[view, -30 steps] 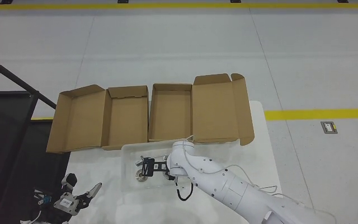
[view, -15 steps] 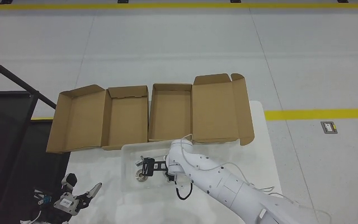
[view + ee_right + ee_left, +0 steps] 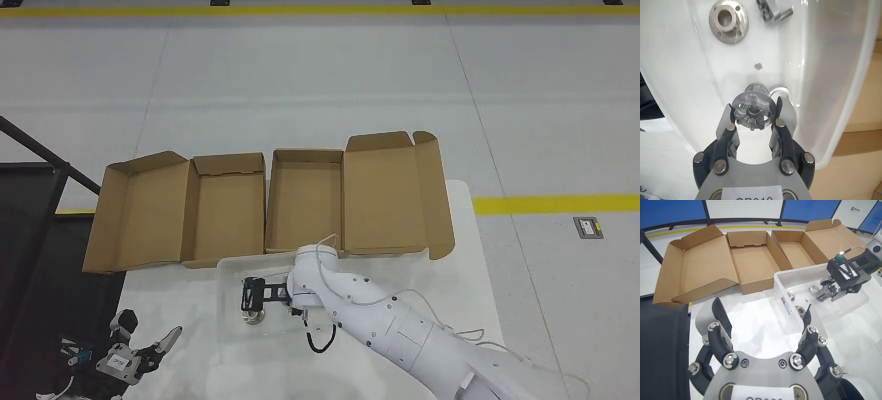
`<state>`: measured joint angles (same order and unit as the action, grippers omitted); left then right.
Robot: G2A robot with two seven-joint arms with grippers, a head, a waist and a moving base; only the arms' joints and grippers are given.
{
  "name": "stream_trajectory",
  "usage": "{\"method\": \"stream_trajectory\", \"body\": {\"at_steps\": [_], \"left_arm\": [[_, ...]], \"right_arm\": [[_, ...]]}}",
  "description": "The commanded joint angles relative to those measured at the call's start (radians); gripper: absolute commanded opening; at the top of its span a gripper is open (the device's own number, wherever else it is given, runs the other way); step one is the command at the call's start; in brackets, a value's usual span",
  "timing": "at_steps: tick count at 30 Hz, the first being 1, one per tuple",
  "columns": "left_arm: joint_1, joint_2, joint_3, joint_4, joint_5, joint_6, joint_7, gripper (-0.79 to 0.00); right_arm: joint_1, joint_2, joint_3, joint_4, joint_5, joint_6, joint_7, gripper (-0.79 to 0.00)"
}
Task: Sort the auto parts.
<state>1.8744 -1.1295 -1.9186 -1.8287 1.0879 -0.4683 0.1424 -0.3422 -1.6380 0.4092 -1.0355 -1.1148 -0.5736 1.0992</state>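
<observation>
Right gripper (image 3: 755, 110) has shifted toward 9 o'clock, fingers clamped on the gear hub (image 3: 753, 113). Both boxes (image 3: 229, 215) at 12 o'clock are empty, so sorting has barely started. Left gripper (image 3: 762, 309) fingers are apart.

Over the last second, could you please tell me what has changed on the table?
The right gripper, jaws shut on the grey toothed metal hub, slid a little along the clear plastic bin toward the end nearer the left gripper. I cannot tell whether the hub was already held earlier. The left gripper, open, and the two open cardboard boxes stayed put.
</observation>
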Motion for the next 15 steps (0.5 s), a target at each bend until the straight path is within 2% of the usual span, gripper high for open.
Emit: {"method": "stream_trajectory", "body": {"at_steps": [1,4,8,10,15], "left_arm": [[0.000,0.000,0.000,0.000,0.000,0.000,0.000,0.000],[0.000,0.000,0.000,0.000,0.000,0.000,0.000,0.000],[0.000,0.000,0.000,0.000,0.000,0.000,0.000,0.000],[0.000,0.000,0.000,0.000,0.000,0.000,0.000,0.000],[0.000,0.000,0.000,0.000,0.000,0.000,0.000,0.000]], "right_arm": [[-0.010,0.018,0.028,-0.100,-0.009,0.005,0.045,-0.785],[-0.037,0.056,0.099,-0.285,-0.048,0.050,0.140,-0.785],[-0.062,0.087,0.193,-0.440,-0.093,0.085,0.162,-0.785],[-0.073,0.097,0.228,-0.465,-0.095,0.083,0.140,-0.785],[-0.073,0.097,0.228,-0.465,-0.095,0.083,0.140,-0.785]]}}
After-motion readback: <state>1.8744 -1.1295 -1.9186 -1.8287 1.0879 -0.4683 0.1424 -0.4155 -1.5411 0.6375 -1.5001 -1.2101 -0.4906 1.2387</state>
